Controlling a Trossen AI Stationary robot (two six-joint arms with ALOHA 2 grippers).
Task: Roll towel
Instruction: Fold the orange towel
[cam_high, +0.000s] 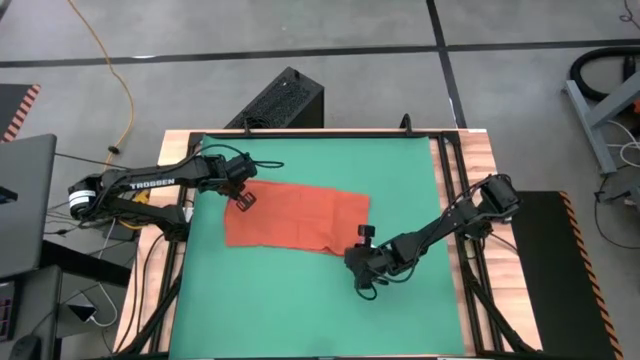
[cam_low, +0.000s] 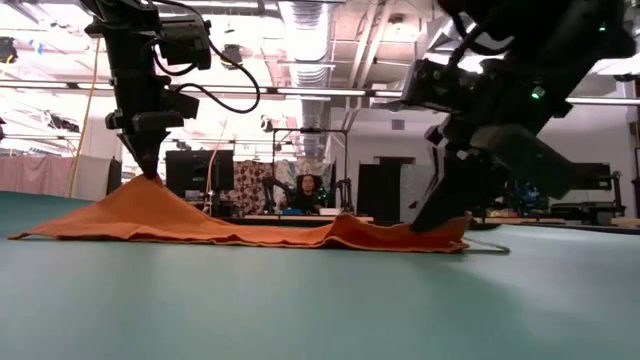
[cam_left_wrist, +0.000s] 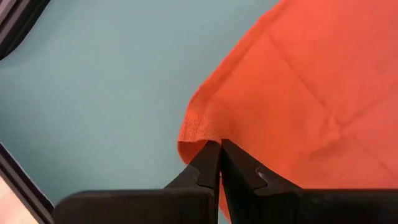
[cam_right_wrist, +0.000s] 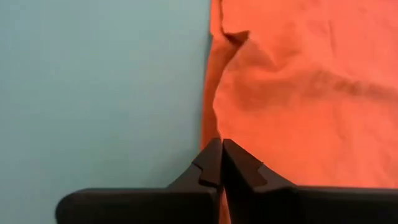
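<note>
The orange-red towel (cam_high: 295, 218) lies spread on the green mat (cam_high: 400, 170), mostly flat. My left gripper (cam_high: 243, 200) is shut on its far-left corner, which stands up as a peak (cam_low: 150, 185) in the low view. My right gripper (cam_high: 352, 256) is shut at the towel's near-right corner, where the cloth rises only a little (cam_low: 450, 228). Between the two grippers the towel rests on the mat. My left gripper pinches the towel's far-left corner (cam_left_wrist: 200, 132) between its two fingertips, coming steeply from above. The corner is lifted into a small tent, and the cloth slopes down from it onto the mat. My right gripper pinches the towel's edge (cam_right_wrist: 212, 134) at the near-right corner between its two fingertips, slanting down from the table's right side. The cloth there is barely raised, and the rest lies on the mat.
A black box (cam_high: 285, 100) stands beyond the table's far edge. Wooden table rims (cam_high: 480, 200) and cables run along both sides of the mat. Bare mat lies near and right of the towel. A person (cam_low: 308, 190) sits far off in the room behind.
</note>
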